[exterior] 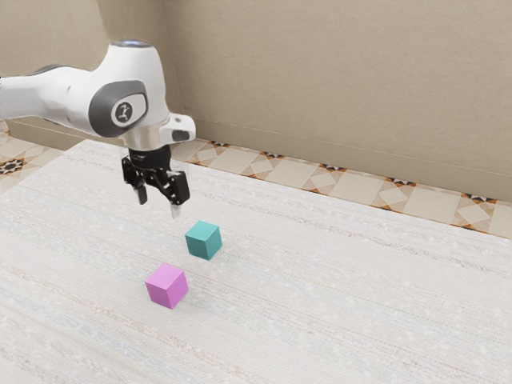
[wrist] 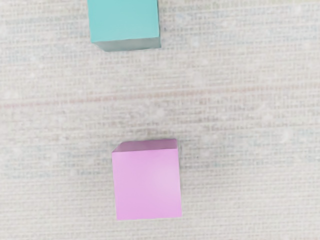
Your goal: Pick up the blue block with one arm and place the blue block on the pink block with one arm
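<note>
Wrist view: the blue block (wrist: 124, 22), really a blue-green cube, is cut off by the picture's edge, so we see only part of its upper face and a strip of one shaded side. The pink block (wrist: 146, 182) shows whole. It lies well apart from the blue one, with bare pale tabletop (wrist: 250, 125) between them.

In the exterior view our white arm (exterior: 72, 96) is cropped at the exterior view's left edge. It comes in nearly level, then bends down at the wrist. The black hand (exterior: 159, 204) points down at the tabletop (exterior: 360, 304), leaning a little toward the exterior view's right. It hangs above the surface with its two fingers spread apart, released and grasping nothing.

The blue block (exterior: 203, 239) sits flat on the tabletop, below the hand and toward the exterior view's right of it, untouched. The pink block (exterior: 166, 286) rests nearer the camera, toward the exterior view's left of the blue one. The two are close but not touching.

Behind the tabletop run a patterned tile floor (exterior: 360, 188) and a plain beige wall (exterior: 344, 72).
</note>
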Action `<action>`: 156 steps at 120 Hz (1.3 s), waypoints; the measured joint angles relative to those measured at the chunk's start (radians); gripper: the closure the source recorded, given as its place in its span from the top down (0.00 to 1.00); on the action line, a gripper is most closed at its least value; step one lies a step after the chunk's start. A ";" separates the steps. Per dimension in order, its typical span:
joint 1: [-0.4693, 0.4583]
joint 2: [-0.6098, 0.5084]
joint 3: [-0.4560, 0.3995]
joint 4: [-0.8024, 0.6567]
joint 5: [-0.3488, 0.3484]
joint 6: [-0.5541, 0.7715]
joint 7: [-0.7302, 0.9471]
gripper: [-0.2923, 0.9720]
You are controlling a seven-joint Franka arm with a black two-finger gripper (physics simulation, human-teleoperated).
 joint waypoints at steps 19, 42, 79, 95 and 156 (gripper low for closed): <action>0.023 0.002 -0.017 -0.137 -0.003 0.171 0.017 0.77; 0.040 0.027 -0.028 -0.181 0.000 0.290 0.033 0.77; 0.018 0.158 -0.027 -0.055 -0.003 0.349 0.047 0.77; 0.026 0.218 -0.024 0.017 -0.007 0.354 0.050 0.77; 0.075 0.396 -0.025 0.119 -0.008 0.356 0.060 0.77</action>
